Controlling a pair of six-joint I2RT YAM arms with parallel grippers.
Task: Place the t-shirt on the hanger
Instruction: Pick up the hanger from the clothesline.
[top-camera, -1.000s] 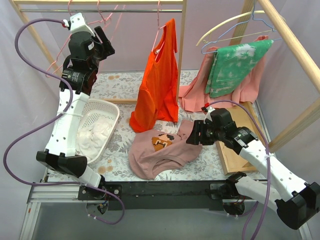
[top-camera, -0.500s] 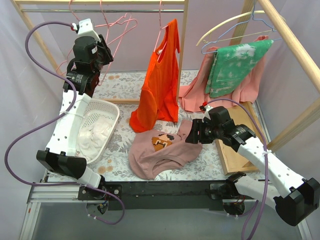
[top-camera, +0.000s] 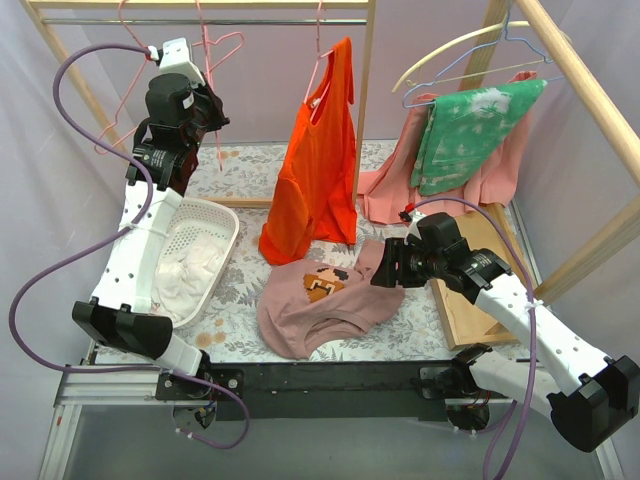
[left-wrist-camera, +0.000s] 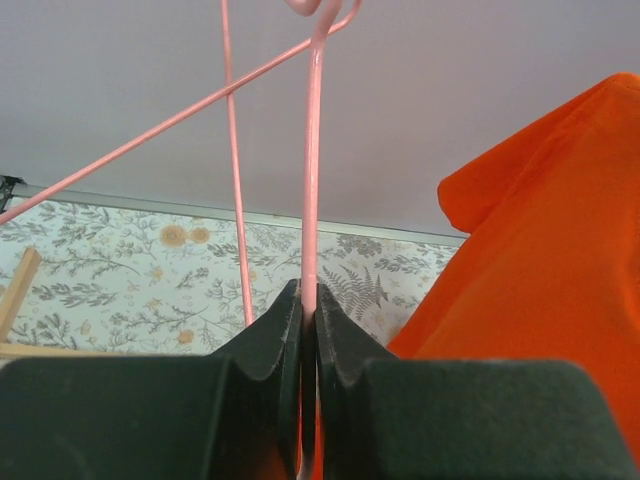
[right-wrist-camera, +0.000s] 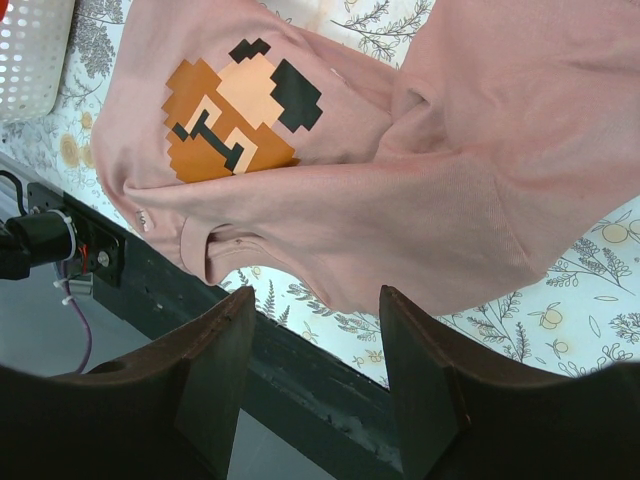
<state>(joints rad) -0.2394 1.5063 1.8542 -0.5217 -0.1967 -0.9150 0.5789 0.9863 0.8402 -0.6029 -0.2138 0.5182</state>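
Floral-patterned table (top-camera: 240, 168) with a white basket (top-camera: 200, 232), the mauve-pink t-shirt (top-camera: 335, 305) and a wooden board (top-camera: 462, 320)

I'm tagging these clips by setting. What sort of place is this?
Likely a lab mock-up of a laundry corner: a clothes rail with a pink hanger and orange top, a laundry basket, and a t-shirt on a floral tablecloth.

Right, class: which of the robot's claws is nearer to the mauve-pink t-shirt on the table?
Right. The right claw hovers open over the edge of the t-shirt; the left claw is high by the rail, shut on the pink hanger, far from it.
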